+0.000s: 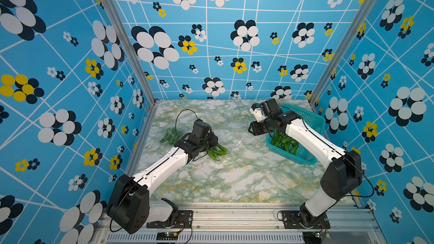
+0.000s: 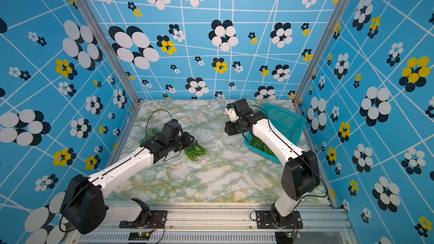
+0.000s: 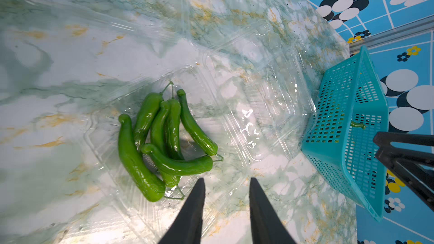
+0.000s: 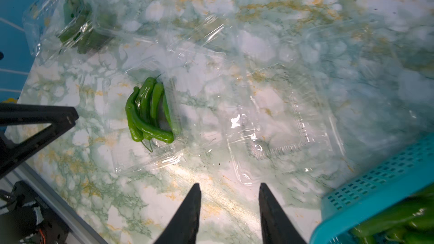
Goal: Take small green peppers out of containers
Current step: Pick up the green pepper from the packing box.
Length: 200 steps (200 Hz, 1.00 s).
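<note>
Several small green peppers (image 3: 164, 142) lie heaped in an open clear container (image 3: 103, 158), seen in both top views (image 1: 217, 152) (image 2: 195, 151). My left gripper (image 3: 226, 184) hovers low just beside the heap, open, with only the clear plastic under its fingers. A shut container (image 4: 77, 26) near the left wall holds darker peppers (image 1: 170, 136). An empty open container (image 4: 281, 123) lies mid-table. My right gripper (image 4: 230, 188) is open over bare marble next to the basket, holding nothing.
A teal perforated basket (image 1: 303, 132) (image 3: 347, 118) stands tilted at the back right with several peppers (image 1: 285, 143) (image 4: 399, 219) inside, under the right arm. Patterned walls enclose the marble table (image 1: 234, 179) on three sides.
</note>
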Available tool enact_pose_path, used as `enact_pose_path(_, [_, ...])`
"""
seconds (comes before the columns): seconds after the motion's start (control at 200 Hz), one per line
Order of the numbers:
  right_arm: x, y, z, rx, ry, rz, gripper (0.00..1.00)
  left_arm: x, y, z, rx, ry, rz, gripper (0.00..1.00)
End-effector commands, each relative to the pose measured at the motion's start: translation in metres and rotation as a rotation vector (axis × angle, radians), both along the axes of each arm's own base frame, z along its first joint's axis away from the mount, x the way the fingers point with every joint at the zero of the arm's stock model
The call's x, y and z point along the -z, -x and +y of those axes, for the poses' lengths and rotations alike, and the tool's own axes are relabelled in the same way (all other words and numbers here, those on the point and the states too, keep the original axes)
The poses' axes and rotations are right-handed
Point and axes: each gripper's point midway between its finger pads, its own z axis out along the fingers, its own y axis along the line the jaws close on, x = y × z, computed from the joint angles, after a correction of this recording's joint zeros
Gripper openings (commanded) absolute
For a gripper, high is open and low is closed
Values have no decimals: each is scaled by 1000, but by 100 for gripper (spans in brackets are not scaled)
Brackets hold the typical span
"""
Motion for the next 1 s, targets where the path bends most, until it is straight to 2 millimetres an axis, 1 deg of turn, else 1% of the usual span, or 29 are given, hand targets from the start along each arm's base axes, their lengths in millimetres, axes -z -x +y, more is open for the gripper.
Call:
enact_pose_path(0.0, [22,32,44,-208,9,86,40,16,14,23,-60,-25,62,34])
enact_pose_path(0.07, [34,45,69,-305,28,105,40,20,19,32,-84,-23,71,34])
enact_pose_path(0.085, [40,50,73,-323,36,122,40,21,20,34,-89,-22,72,34])
enact_pose_path(0.095, [34,48,79,-338,28,105,40,21,21,36,-93,-21,73,34])
enact_pose_path(0.11, [35,49,85,-356,27,105,40,22,22,37,-96,-20,74,34])
enact_pose_path(0.17, [46,56,103,-415,39,121,41,25,26,44,-114,-17,83,35])
enact_pose_path(0.255, [64,64,120,-473,64,152,41,30,31,51,-125,-15,97,35])
enact_pose_path(0.345, [80,64,133,-499,82,160,41,34,35,55,-136,-10,101,35])
enact_pose_path(0.5, [101,59,144,-515,117,176,41,38,38,59,-142,0,108,35])
enact_pose_path(0.54, [99,58,146,-520,118,165,41,40,38,59,-141,3,110,35])
enact_pose_path(0.545, [105,58,146,-520,125,175,41,40,38,59,-141,3,111,35])
enact_pose_path(0.555, [111,58,146,-522,133,183,41,40,38,59,-140,4,111,35])
enact_pose_path(0.6, [116,58,148,-527,140,185,41,41,39,59,-137,5,111,35])
enact_pose_path(0.715, [126,52,151,-524,161,176,41,45,39,58,-135,13,114,35])
enact_pose_path(0.889, [136,50,155,-533,169,194,41,48,38,57,-131,21,116,35])
enact_pose_path(0.994, [143,50,155,-533,183,200,41,49,38,56,-129,25,116,35])
